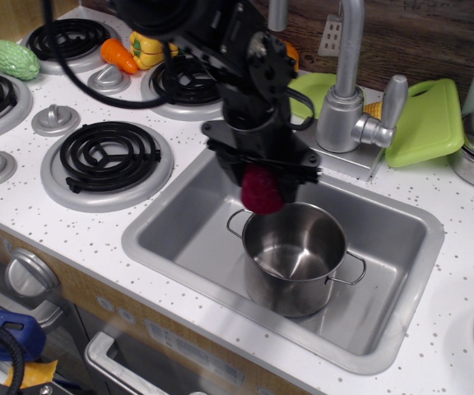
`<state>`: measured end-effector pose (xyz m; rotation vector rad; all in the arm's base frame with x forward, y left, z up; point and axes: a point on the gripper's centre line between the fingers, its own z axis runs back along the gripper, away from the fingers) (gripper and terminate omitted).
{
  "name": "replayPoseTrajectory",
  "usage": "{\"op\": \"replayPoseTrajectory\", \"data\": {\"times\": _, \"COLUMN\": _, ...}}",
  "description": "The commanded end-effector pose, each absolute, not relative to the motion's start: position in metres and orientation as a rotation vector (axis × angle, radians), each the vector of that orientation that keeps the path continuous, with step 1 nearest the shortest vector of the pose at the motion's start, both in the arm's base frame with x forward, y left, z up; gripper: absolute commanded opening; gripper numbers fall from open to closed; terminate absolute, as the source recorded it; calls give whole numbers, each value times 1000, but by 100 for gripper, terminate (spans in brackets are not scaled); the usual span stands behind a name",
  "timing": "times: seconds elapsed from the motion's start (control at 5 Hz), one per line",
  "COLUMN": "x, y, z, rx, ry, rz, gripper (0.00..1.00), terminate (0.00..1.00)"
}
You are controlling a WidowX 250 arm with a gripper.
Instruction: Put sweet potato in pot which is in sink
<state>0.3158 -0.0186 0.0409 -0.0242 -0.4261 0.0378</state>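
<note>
The black gripper (263,174) clamped the dark red plastic sweet potato (262,190), seemingly above the shiny steel pot's (295,257) near-left rim in the grey metal sink (179,222); centring over the opening had yet to come before release.

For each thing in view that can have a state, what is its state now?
gripper: shut on the sweet potato, above the pot's rim
sweet potato: held in the air, not yet in the pot
pot: upright in the sink, empty
sink: dry, holds only the pot
faucet: no water running
</note>
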Motion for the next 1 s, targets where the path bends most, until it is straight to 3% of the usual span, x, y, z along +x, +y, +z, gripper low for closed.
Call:
{"op": "replayPoseTrajectory", "data": {"times": 0.0, "x": 326, "y": -37, "z": 46, "rx": -46, "ry": -473, "rz": 56, "gripper": 0, "terminate": 0}}
{"op": "replayPoseTrajectory", "data": {"times": 0.2, "x": 326, "y": -37, "z": 46, "rx": -62, "ry": -489, "rz": 42, "gripper": 100, "terminate": 0}}
{"op": "replayPoseTrajectory", "data": {"times": 0.6, "x": 326, "y": -37, "z": 46, "rx": -62, "ry": -489, "rz": 42, "gripper": 100, "terminate": 0}}
{"op": "replayPoseTrajectory", "data": {"times": 0.8, "x": 326, "y": -37, "z": 46, "rx": -62, "ry": -489, "rz": 42, "gripper": 100, "terminate": 100}}
